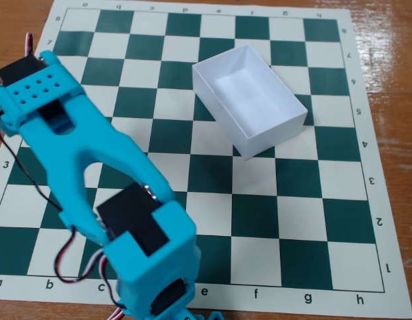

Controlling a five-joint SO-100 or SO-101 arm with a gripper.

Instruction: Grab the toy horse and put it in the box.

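Wooden tabletop (pixel 393 40) shows around the edges of a green-and-white paper chessboard mat (pixel 273 220), and that is all of the room we get in this view. We look first for the tiny grey-and-white plastic toy horse, and we cannot find it anywhere: no square that we can see holds it, so it is either hidden under the arm or out of frame, and we cannot say which. The white rectangular open-topped paper box (pixel 249 100) sits on the upper right part of the board, turned at an angle so that its long axis runs from upper left to lower right, and its inside looks empty. The bright blue plastic robot arm (pixel 93 180) fills the lower left, stretching down to the bottom edge, well apart from the box. Its gripper is shut, but we cannot tell whether the jaws are holding anything thin. We judge that the box lies up and to the right of the arm's lower end, and any carry would have to cross the open middle squares toward it.
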